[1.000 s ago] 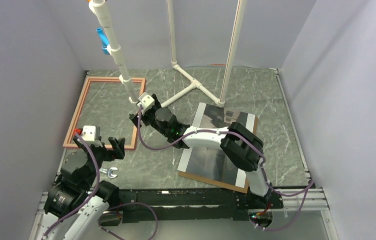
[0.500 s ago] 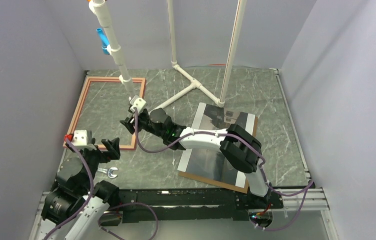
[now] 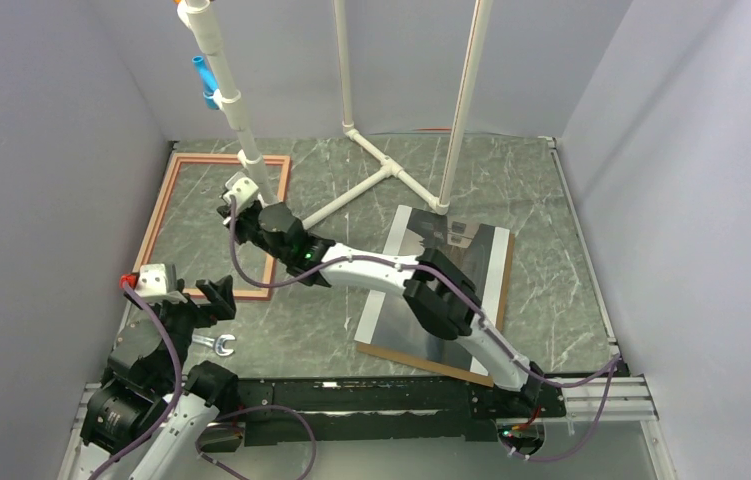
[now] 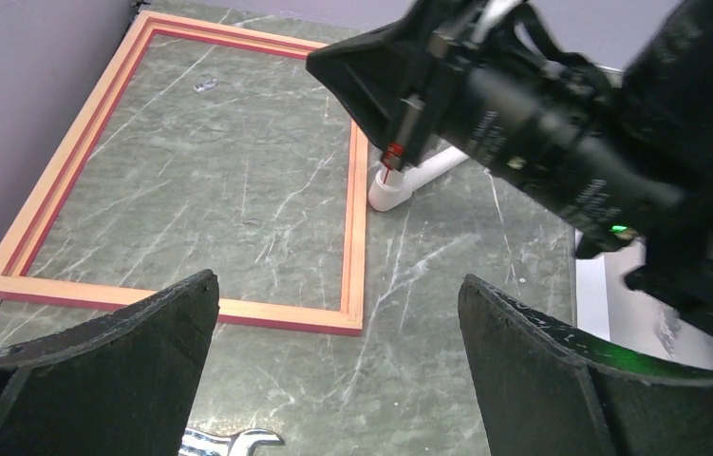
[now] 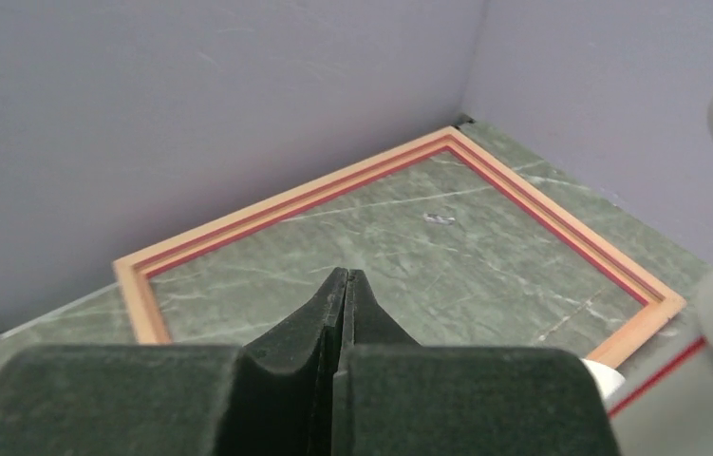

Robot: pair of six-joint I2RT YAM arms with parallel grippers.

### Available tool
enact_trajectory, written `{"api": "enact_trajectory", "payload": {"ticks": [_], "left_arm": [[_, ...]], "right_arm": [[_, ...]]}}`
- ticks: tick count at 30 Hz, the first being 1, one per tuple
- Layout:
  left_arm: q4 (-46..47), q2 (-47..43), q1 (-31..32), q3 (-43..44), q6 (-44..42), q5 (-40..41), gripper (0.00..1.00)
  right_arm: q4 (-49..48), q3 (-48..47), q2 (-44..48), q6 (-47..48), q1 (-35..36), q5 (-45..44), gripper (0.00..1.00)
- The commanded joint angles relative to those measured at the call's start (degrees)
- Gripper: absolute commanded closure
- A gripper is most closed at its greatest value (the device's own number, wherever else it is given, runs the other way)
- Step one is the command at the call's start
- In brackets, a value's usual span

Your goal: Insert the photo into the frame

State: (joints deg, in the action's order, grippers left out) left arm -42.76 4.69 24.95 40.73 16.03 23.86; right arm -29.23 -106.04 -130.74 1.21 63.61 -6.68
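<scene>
The frame (image 3: pixel 221 158), a salmon-edged rectangle, lies flat at the back left with only green tabletop inside it. The photo (image 3: pixel 451 235), dark and cloudy with white bands, lies right of centre on a brown backing board (image 3: pixel 508 270). My right arm stretches across to the left, partly covering the photo. Its gripper (image 3: pixel 228 214) hangs over the frame's right half, shut with nothing between the fingers (image 5: pixel 346 275). The frame's far border (image 5: pixel 267 209) shows beyond the tips. My left gripper (image 3: pixel 213 297) is open and empty (image 4: pixel 338 278), just in front of the frame's near right corner (image 4: pixel 357 228).
A small metal wrench (image 3: pixel 219 345) lies on the table near the left gripper. A white pipe stand (image 3: pixel 371 155) rises at the back centre. A tilted pipe (image 3: pixel 231 110) comes down beside the frame's right edge, close to the right wrist. Grey walls enclose the table on three sides.
The right arm has swung left and away, from beside the frame's right edge to over its inside. Its jaws have gone from open to shut. The left gripper has shifted slightly left.
</scene>
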Motion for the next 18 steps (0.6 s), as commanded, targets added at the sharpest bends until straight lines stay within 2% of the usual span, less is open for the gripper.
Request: {"api": "enact_trajectory", "payload": {"ticks": [1, 6, 10, 18], "left_arm": [[0.63, -0.17, 0.01, 0.58, 0.71, 0.55, 0.01], [0.75, 0.4, -0.04, 0.51, 0.65, 0.23, 0.01], [0.87, 1.01, -0.14, 0.49, 0.33, -0.42, 0.01], [1.1, 1.73, -0.25, 0.41, 0.14, -1.19, 0.01]], "right_arm": [[3.12, -11.04, -7.67, 2.78, 0.92, -10.99, 1.0], [2.57, -23.95, -16.95, 7.96, 1.34, -22.52, 1.0], [-1.22, -25.91, -19.69, 12.08, 0.65, -26.56, 1.0], [0.04, -25.62, -20.2, 9.65, -2.97, -29.85, 1.0]]}}
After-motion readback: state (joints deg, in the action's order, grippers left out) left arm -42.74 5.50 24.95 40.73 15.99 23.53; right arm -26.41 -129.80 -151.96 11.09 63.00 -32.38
